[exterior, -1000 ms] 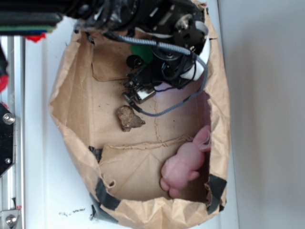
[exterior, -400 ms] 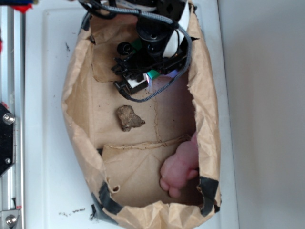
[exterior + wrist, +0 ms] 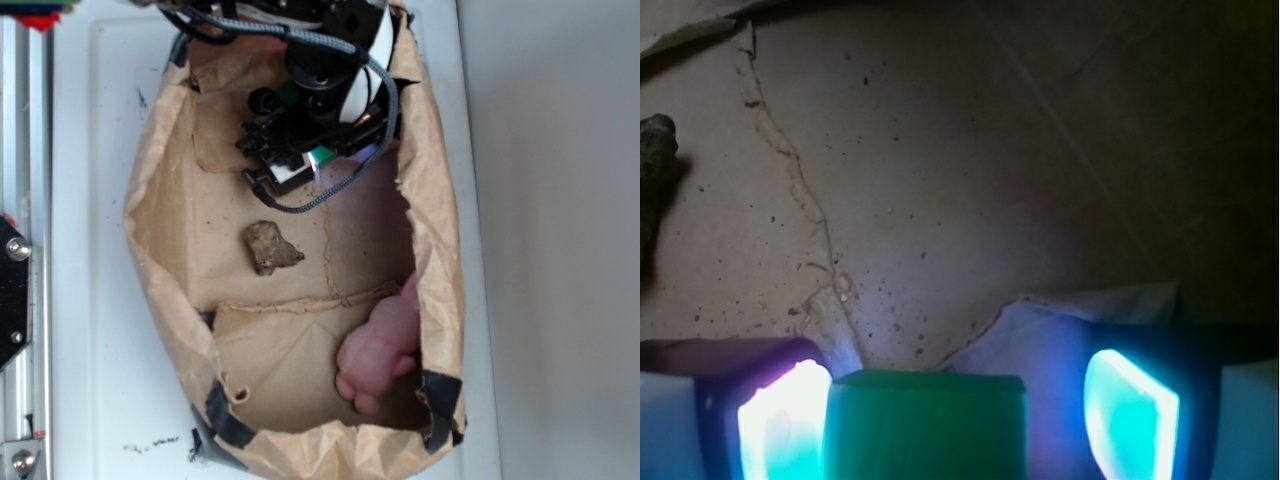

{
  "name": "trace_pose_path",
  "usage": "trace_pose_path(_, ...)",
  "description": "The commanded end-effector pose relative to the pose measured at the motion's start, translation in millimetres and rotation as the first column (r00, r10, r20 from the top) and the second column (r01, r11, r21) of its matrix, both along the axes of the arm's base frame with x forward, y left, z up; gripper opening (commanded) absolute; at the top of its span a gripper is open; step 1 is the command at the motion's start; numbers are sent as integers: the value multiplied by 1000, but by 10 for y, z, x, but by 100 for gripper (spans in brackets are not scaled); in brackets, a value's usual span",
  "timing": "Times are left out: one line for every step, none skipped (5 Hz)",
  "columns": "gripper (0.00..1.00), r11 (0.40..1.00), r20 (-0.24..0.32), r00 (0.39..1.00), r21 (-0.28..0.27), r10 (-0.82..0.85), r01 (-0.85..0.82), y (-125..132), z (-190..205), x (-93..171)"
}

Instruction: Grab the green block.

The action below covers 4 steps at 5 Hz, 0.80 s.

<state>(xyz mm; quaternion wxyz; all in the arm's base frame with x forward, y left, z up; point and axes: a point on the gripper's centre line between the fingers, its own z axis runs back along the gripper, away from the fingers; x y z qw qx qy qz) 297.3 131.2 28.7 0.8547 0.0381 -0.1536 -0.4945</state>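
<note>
Filling the bottom edge of the wrist view, the green block (image 3: 925, 425) sits between the two glowing fingers (image 3: 785, 420), its left side against the left pad while a dark gap shows between its right side and the right pad. So the fingers stand apart around the block; whether the left one truly presses it I cannot tell. The gripper (image 3: 958, 415) hangs low over the cardboard floor (image 3: 940, 180), which is speckled with crumbs and marked by a torn seam running from the upper left down toward the block. At the left edge of that view, a dark rough shape is the brown lump (image 3: 654, 160), well apart from the block.

From the exterior view, the gripper (image 3: 300, 170) and its black arm reach into the upper end of a brown paper bag (image 3: 150, 250) lined with cardboard. A sliver of the green block (image 3: 319, 153) shows among the black parts, mostly hidden. Just below the gripper lies the brown lump (image 3: 268, 246) on the bag floor. Farther down, against the right wall, rests a pink plush bunny (image 3: 385, 345). The bag itself sits on a white worktop (image 3: 90, 350).
</note>
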Motion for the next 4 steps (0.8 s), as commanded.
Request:
trace_pose_path(100, 994, 65, 996, 82, 61, -67, 139, 89, 38)
trace_pose_path(0, 993, 58, 995, 81, 76, -81, 165, 27, 49)
trace_pose_path(0, 993, 92, 992, 67, 88, -94, 166, 67, 34)
trace_pose_path(0, 994, 117, 990, 65, 80, -88, 178, 62, 10)
